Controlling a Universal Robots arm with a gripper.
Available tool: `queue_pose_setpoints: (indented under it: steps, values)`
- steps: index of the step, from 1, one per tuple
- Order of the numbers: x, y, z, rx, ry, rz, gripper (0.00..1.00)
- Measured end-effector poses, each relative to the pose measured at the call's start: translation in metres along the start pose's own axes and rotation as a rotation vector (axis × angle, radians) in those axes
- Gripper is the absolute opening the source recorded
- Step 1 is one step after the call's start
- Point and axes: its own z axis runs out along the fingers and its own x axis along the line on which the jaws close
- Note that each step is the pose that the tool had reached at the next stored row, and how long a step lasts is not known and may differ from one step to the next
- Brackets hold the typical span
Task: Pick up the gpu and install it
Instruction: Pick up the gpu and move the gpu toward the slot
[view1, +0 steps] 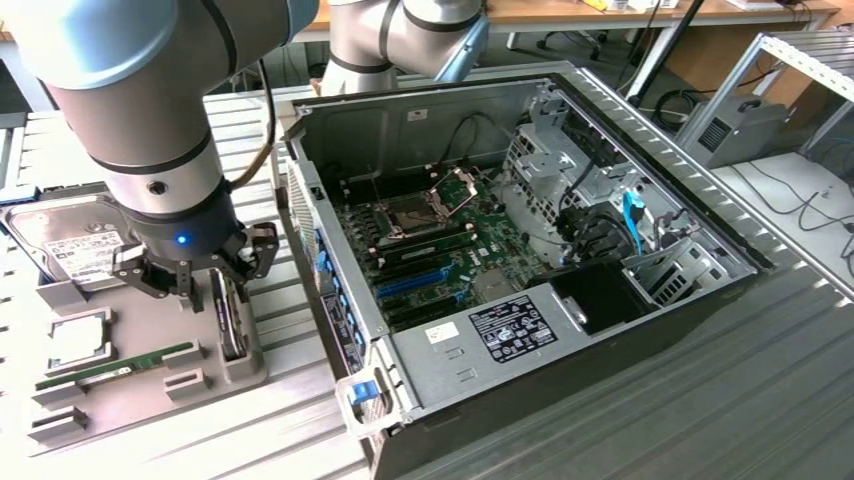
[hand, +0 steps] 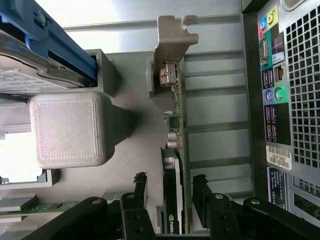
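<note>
GPU stands on edge in a slot of the gray holder, outside the case, with its silver bracket at the end away from the gripper. In the exterior view it is the dark upright card right under the wrist.

Gripper is open and astride the card. The fingers sit one to each face, with a gap showing on both sides. No contact that I can make out, and the card is not lifted.

Step in hand, as I read it, is the grasp.
- Keep the card centred between the fingers so both meet it together and it isn't shoved sideways in its slot.
- Close on the flat black body, not on the small parts along the board edge.
- Hold it square, since a tilted grip would likely bind in the slot.

Around:
- The holder's blunt gray post is just beside the card.
- The hard drive is beyond the post.
- The RAM stands on edge, well apart.
- The open case is on the exterior view's right, its rear panel near the card's other face.

Post and case hem in the fingers' room, though neither touches them.
</note>
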Motion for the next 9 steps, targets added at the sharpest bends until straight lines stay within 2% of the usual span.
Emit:
queue_pose_setpoints:
  steps: [9]
  values:
    - [-0.0001, 0.0001, 0.0001, -0.0001, -0.0001, 0.000, 0.50]
